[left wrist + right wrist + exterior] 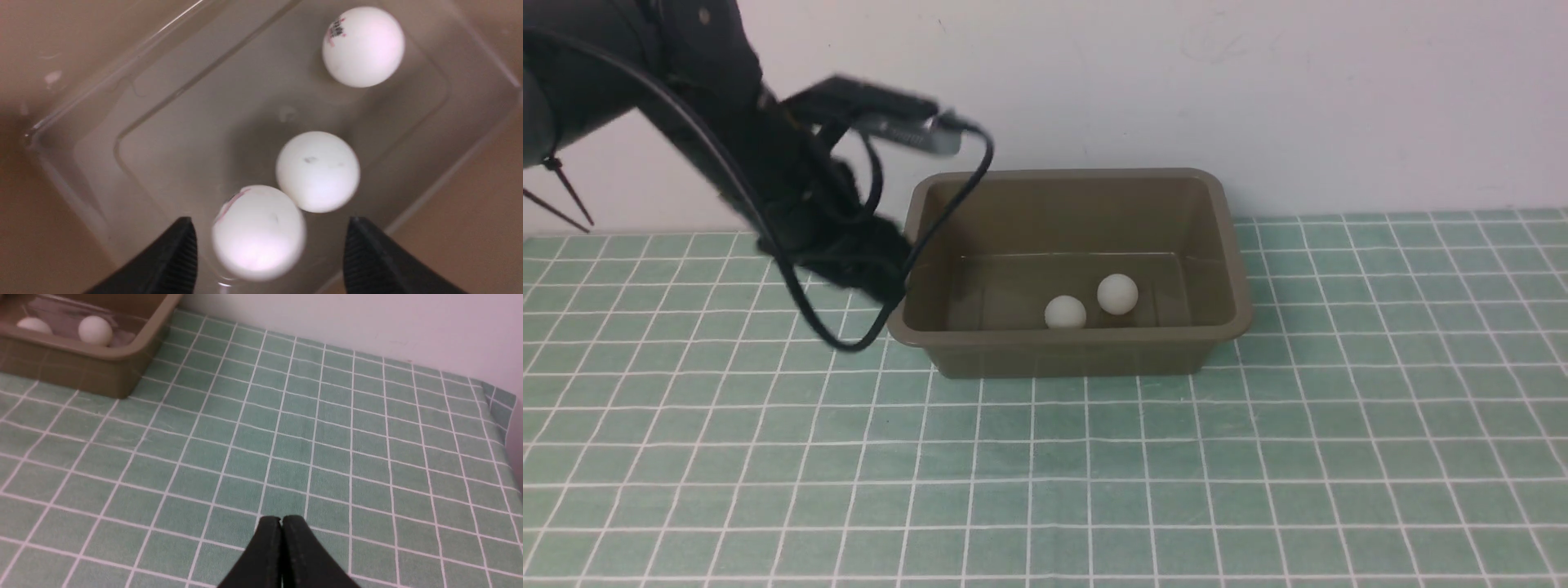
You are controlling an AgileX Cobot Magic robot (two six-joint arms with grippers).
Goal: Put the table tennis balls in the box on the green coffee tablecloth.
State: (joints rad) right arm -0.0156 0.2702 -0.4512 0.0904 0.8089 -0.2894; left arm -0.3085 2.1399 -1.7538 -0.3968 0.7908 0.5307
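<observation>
1. box (1078, 355) near far edge of green cloth (1258, 474), long axis left-right, opening up.
2. three table tennis balls (318, 171) inside it.
3. left gripper (269, 222) spread at the box's left end, blurred ball (258, 232) loose between its fingers.
4. right gripper (281, 520) pressed together over the cloth.

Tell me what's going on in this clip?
The left gripper hangs over the box with its jaws open. Two table tennis balls lie on the box floor. The third ball is between the open fingers, blurred and with a gap on each side, so it looks free rather than gripped. The right gripper is shut and empty above the green tablecloth, away from the box.
</observation>
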